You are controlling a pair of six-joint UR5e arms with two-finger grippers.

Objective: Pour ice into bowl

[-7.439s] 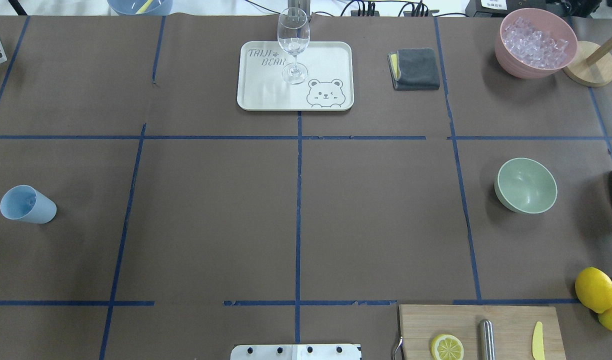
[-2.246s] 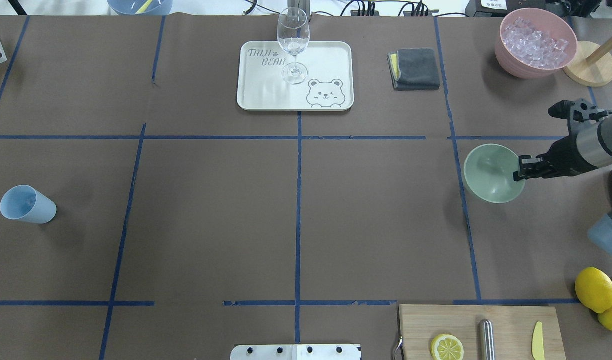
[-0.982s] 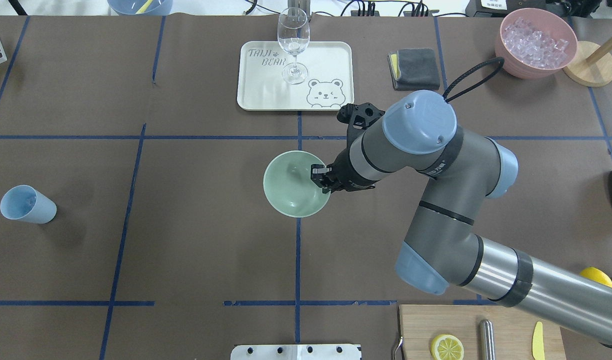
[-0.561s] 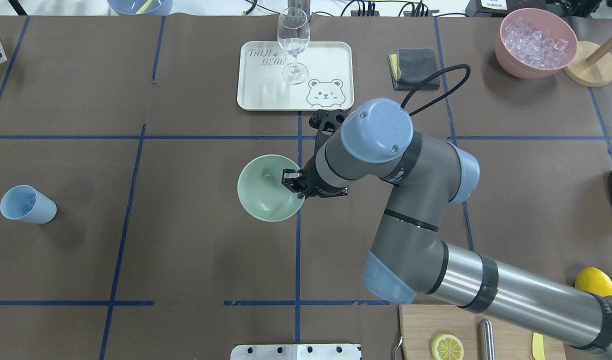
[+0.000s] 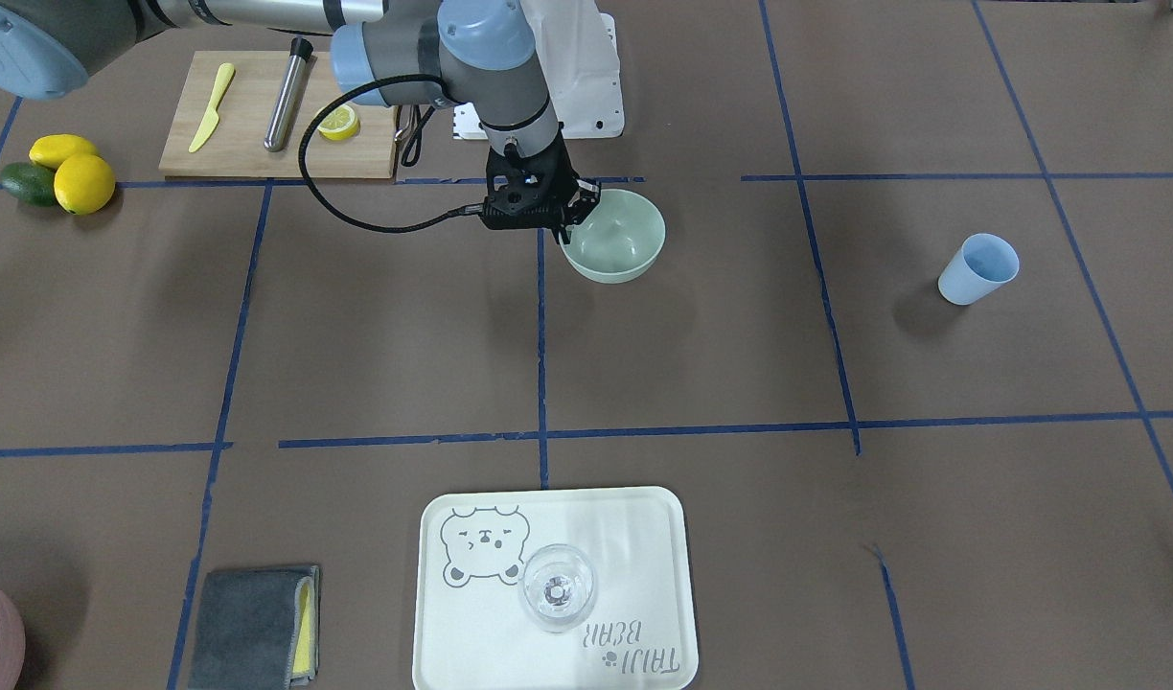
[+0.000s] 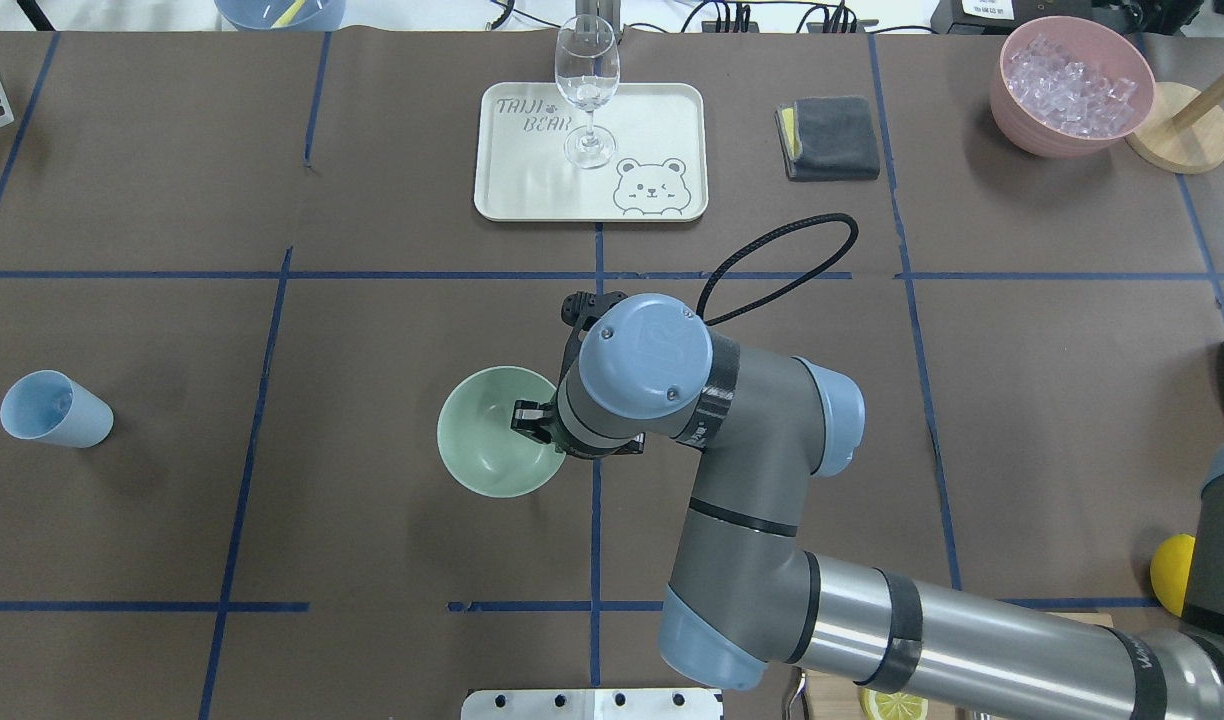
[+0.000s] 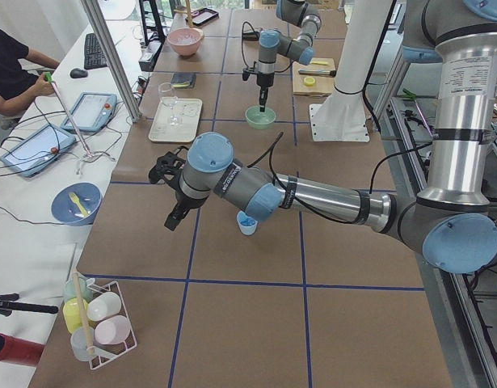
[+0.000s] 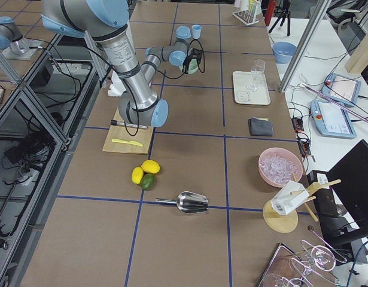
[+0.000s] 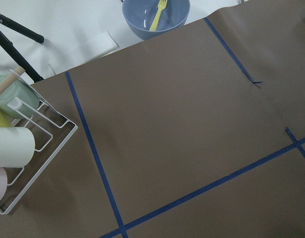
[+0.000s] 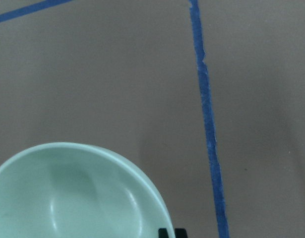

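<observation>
The mint-green bowl [image 6: 484, 440] is upright and empty, just left of the table's centre line; it also shows in the front view [image 5: 620, 244] and the right wrist view [image 10: 68, 198]. My right gripper [image 6: 532, 420] is shut on the bowl's rim on its right side. The ice [image 6: 1070, 80] lies heaped in a pink bowl [image 6: 1017, 120] at the far right corner. My left gripper [image 7: 172, 221] shows only in the left side view, hanging over the table near the blue cup [image 7: 246, 224]. It is open.
A blue cup [image 6: 52, 408] stands at the left. A cream tray [image 6: 662, 110] with a wine glass [image 6: 586, 90] sits at the far middle, a grey cloth [image 6: 832, 137] to its right. A cutting board [image 5: 251, 153], lemons [image 5: 83, 182] and a metal scoop [image 8: 189, 203] lie on the right side.
My right arm came in from the right, took the bowl by its rim and carried it left across the table, past the centre line and nearer to the robot.
</observation>
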